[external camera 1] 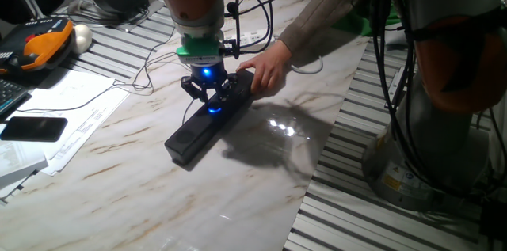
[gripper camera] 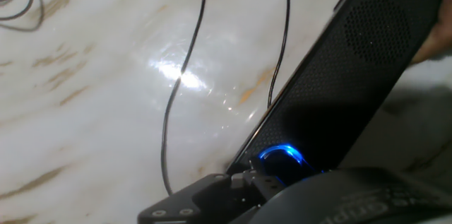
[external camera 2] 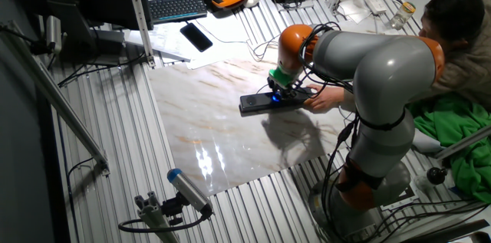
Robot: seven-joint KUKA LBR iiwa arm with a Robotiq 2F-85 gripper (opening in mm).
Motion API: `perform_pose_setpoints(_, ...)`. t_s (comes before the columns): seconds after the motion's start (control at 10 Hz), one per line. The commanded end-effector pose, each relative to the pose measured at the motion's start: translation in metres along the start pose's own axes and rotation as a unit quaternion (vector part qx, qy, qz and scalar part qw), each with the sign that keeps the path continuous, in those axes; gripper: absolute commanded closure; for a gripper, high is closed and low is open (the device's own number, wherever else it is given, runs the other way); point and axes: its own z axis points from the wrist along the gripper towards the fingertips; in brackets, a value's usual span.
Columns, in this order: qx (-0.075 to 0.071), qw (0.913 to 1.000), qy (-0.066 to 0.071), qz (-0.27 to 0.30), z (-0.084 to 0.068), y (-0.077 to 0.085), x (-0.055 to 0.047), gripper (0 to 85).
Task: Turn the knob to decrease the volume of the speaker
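The speaker is a long black soundbar lying diagonally on the marble table. Its knob glows blue on the top face near the middle. My gripper hangs straight over the knob with its fingers on either side, just above the bar; the jaws are closed on the knob. In the other fixed view the gripper sits over the speaker and knob. The hand view shows the knob's blue ring on the speaker, and one finger low in the frame.
A person's hand holds the speaker's far end. Thin black cables run over the marble table. A phone, papers and an orange pendant lie at the left.
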Motion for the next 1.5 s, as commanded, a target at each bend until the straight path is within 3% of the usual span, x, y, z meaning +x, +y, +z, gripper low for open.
perform_pose_setpoints(0.0,0.001,1.0000,-0.001,-0.008,-0.0002,0.0001,0.0004,85.0)
perform_pose_setpoints(0.7,0.001,0.9971,0.001,-0.077,-0.0014,0.0005,0.0020,85.0)
perform_pose_setpoints(1.4,0.010,0.9836,0.003,-0.180,-0.0030,0.0011,0.0042,85.0)
